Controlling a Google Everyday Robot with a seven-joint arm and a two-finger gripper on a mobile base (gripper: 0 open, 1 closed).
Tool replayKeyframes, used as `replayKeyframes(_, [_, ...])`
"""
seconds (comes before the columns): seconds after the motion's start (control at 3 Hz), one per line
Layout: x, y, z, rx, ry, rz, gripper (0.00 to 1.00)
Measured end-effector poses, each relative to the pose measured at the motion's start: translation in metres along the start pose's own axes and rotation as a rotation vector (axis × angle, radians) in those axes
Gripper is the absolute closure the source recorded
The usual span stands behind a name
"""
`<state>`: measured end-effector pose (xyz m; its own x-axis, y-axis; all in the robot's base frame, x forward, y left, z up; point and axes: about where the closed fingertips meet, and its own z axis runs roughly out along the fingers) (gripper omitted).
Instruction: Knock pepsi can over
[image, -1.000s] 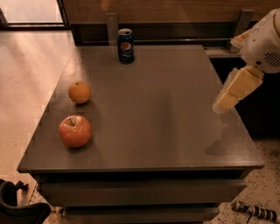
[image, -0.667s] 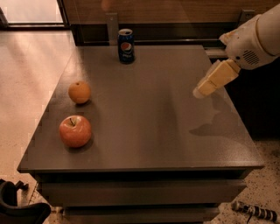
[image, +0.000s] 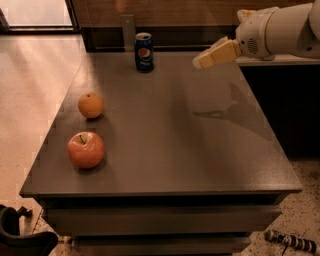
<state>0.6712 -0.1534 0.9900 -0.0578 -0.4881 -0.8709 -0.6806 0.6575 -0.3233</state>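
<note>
The pepsi can (image: 144, 52) is seen standing upright near the far edge of the grey table (image: 190, 150), slightly left of its middle. The gripper (image: 198, 62) is held in the air above the table's far right part, with its jaws wide open and empty. An orange (image: 91, 105) and a red apple (image: 86, 149) are set on the table's left side.

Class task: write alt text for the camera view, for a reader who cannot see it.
The robot's gripper hangs above a dark grey table, pointing toward an upright pepsi can at the far edge. An orange and a red apple sit apart near the picture's left side.
</note>
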Motion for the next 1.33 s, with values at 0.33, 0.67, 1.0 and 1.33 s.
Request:
replayKeyframes(0.33, [-0.026, -0.012, 0.026, 0.067, -0.111, 0.027, 0.00])
replayKeyframes(0.67, [-0.033, -0.022, 0.025, 0.109, -0.135, 0.028, 0.00])
replayKeyframes(1.0, [-0.033, -0.022, 0.025, 0.109, -0.135, 0.028, 0.00])
replayKeyframes(1.33, [-0.030, -0.012, 0.059, 0.083, -0.153, 0.076, 0.00])
